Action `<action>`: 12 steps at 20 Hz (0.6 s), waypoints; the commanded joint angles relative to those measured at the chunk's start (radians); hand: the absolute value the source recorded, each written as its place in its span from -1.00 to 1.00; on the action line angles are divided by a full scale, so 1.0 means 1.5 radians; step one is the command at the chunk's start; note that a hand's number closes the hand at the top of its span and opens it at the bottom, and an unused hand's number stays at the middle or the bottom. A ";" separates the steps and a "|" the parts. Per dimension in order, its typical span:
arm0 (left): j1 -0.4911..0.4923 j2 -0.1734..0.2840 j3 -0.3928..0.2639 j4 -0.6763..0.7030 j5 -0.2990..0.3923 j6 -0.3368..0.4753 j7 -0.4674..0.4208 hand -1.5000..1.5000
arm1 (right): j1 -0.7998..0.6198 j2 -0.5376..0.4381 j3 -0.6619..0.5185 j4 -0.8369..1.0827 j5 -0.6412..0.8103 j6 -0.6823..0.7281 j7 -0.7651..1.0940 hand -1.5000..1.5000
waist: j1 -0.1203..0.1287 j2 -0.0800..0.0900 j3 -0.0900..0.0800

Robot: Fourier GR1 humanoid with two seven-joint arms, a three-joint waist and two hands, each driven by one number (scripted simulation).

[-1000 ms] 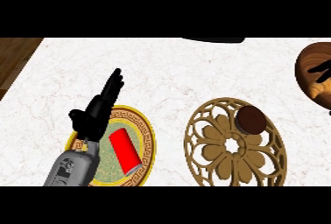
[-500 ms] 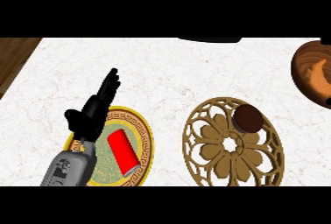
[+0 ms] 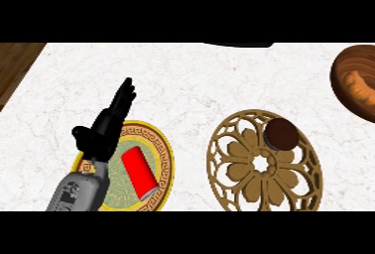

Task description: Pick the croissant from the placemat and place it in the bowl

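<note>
A round, dark brown item [image 3: 281, 134] lies on the upper right part of a carved wooden placemat [image 3: 245, 186] at centre right; I cannot tell by its shape that it is a croissant. The wooden bowl [image 3: 356, 82] is cut off by the right edge at the upper right, apart from the placemat. At the left, my left hand [image 3: 102, 130] is open with fingers straight and pointing away. It rests over the upper left rim of a plate, well left of the placemat. My right hand does not show.
A gold-rimmed plate [image 3: 167, 159] with a red cylinder [image 3: 137, 171] on it sits under my left forearm at the lower left. The counter top is white marble [image 3: 198, 84], and a dark wooden edge [image 3: 15, 62] shows at the far left.
My left hand has drifted slightly to the left. The placemat, the dark brown item and the bowl stay where they were.
</note>
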 commanded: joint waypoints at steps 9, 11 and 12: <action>0.009 0.006 0.004 0.002 -0.004 0.001 -0.003 0.00 | 0.012 -0.030 0.007 -0.011 -0.090 0.250 -0.029 -1.00 | -0.008 0.002 0.004; -0.004 0.003 0.006 -0.008 0.002 0.000 0.000 0.00 | 0.012 -0.026 0.009 -0.017 -0.099 0.244 -0.014 -1.00 | -0.002 0.004 0.005; 0.008 0.010 0.007 -0.006 0.004 -0.007 0.001 0.00 | 0.012 -0.034 0.010 -0.020 -0.103 0.246 -0.009 -1.00 | 0.001 0.004 0.004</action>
